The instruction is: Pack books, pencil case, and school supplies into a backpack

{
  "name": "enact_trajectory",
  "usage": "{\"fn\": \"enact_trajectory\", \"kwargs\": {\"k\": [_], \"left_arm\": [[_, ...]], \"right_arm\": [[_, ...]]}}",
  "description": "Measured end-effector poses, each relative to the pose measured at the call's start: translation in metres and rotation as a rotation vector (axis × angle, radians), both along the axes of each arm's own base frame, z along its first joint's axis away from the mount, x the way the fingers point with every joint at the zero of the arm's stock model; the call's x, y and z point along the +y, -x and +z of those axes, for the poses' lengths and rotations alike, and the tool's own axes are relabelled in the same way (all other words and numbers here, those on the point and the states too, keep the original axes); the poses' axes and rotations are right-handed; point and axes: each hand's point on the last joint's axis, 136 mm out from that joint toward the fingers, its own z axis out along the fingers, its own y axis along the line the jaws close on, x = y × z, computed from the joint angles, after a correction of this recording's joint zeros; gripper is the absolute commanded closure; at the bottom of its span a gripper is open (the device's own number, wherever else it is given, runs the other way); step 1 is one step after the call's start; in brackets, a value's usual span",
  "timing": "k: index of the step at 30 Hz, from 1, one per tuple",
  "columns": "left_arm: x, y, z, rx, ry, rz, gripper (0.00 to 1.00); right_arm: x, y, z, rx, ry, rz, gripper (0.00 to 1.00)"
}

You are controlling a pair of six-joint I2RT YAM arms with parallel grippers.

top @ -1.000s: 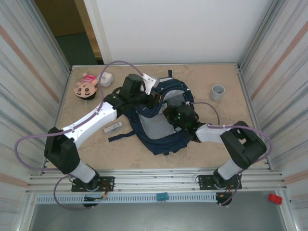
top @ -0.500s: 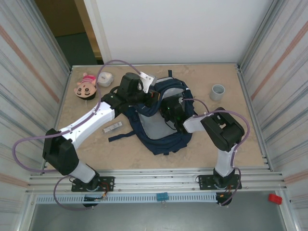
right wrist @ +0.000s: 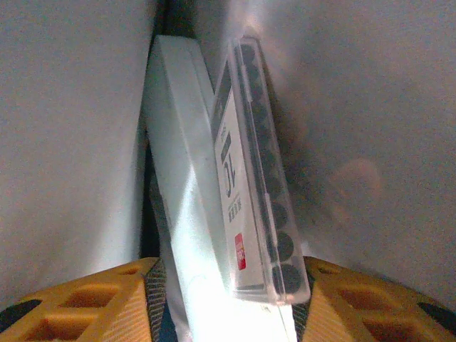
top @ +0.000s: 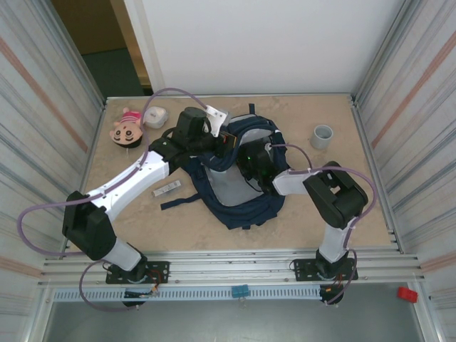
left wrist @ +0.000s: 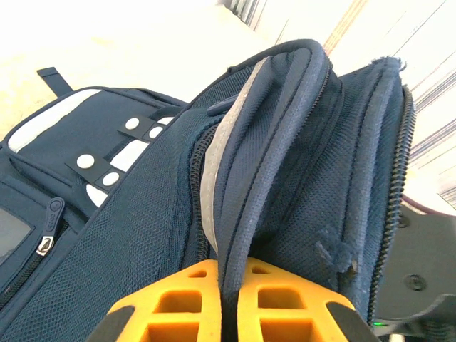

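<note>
Visibly, the navy backpack (left wrist: 128, 235) gapes unzipped.

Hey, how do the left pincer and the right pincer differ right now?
The left pincer is shut on a rim fold of the backpack. The right pincer has its fingers apart with a packet between them, and whether it grips the packet is unclear. The left pincer works from outside, at the opening's edge, while the right pincer reaches inside. Both have orange fingers and are at the backpack.
</note>
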Motion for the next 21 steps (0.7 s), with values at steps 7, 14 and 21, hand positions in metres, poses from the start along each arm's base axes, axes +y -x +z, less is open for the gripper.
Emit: {"fn": "enact_trajectory", "kwargs": {"k": [7,14,21], "left_arm": [[0.003,0.0,-0.004,-0.002,-0.005,0.009,0.98],[0.005,0.0,-0.008,0.0,-0.01,0.013,0.98],[0.005,0.001,-0.012,0.002,-0.011,0.005,0.96]], "right_arm": [[-0.018,0.028,0.013,0.017,0.018,0.024,0.44],[-0.035,0.064,0.034,0.008,0.051,0.101,0.42],[-0.064,0.093,0.085,-0.125,0.175,0.187,0.39]]}}
